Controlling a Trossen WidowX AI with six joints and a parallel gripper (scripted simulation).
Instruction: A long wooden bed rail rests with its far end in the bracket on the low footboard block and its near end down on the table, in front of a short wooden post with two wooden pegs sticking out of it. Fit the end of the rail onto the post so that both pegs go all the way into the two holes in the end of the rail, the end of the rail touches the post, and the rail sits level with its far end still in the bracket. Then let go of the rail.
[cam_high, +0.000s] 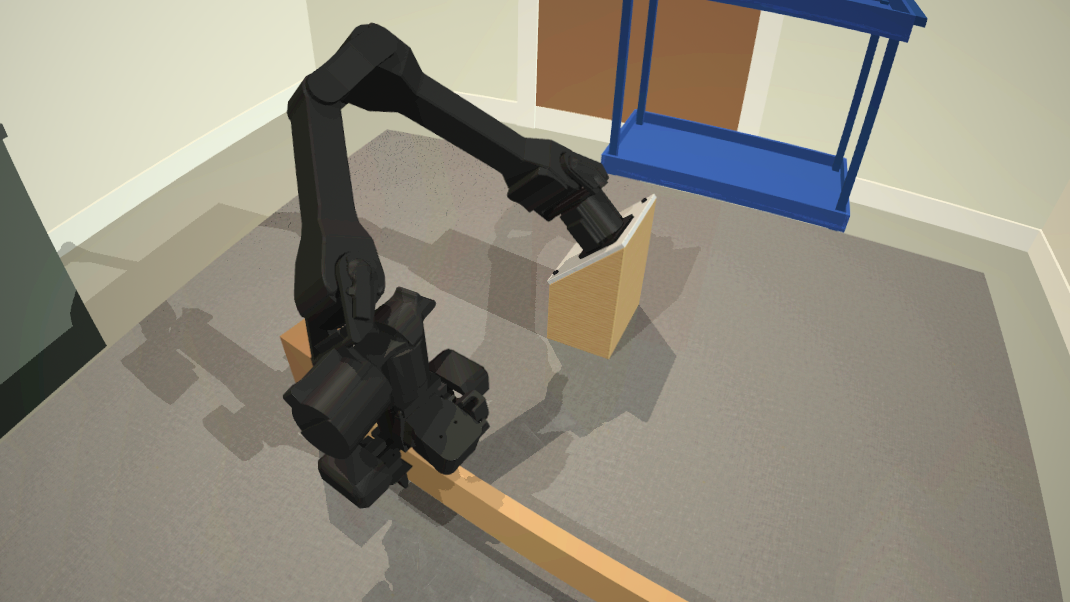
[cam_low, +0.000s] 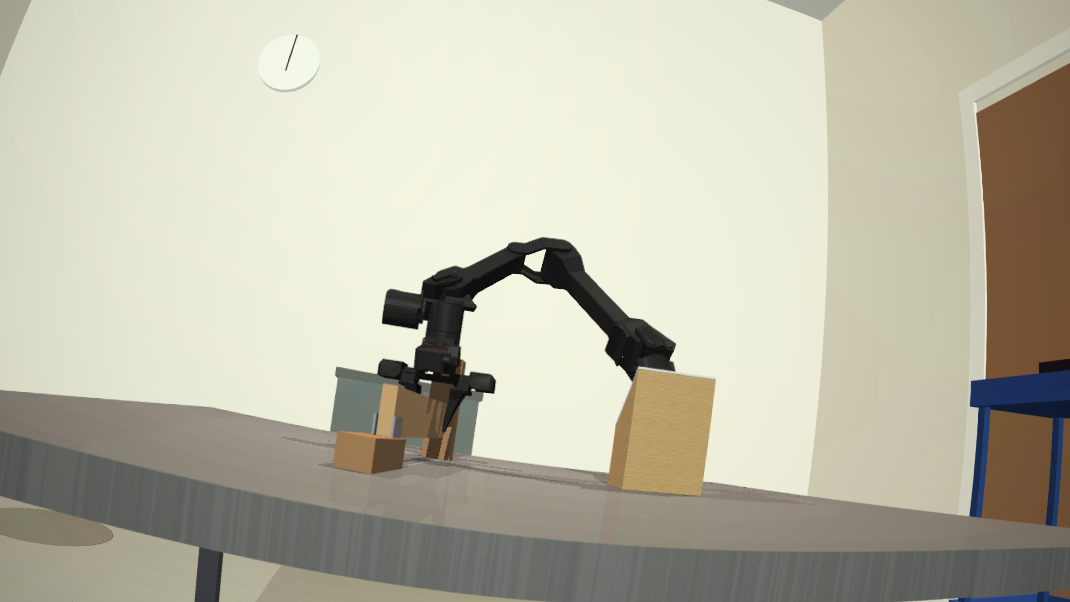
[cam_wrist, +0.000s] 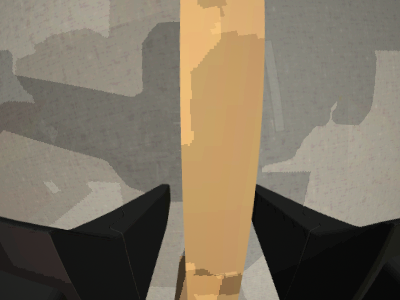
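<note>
The long wooden rail (cam_high: 538, 522) (cam_low: 417, 414) (cam_wrist: 220, 150) looks about level and clear of the table. Its far end sits in the grey bracket (cam_low: 396, 426) on the footboard block (cam_low: 354, 451). The post (cam_high: 294, 345) (cam_low: 462, 368) stands at the other end, partly behind the arm. The pegs and holes are not visible, and the arm hides the meeting of rail and post in the top view. My gripper (cam_high: 413, 458) (cam_low: 431, 420) (cam_wrist: 210, 192) is open around the rail near the post. The wrist view shows a gap at the left finger; the right finger is very close to the rail.
The arm's base stands on a wooden pedestal (cam_high: 583, 314) (cam_low: 665, 441) to the side of the rail. A blue shelf cart (cam_high: 733, 164) (cam_low: 1010, 396) stands beyond the table. A grey-green cabinet (cam_high: 33, 284) (cam_low: 359, 404) stands past the post's side of the table.
</note>
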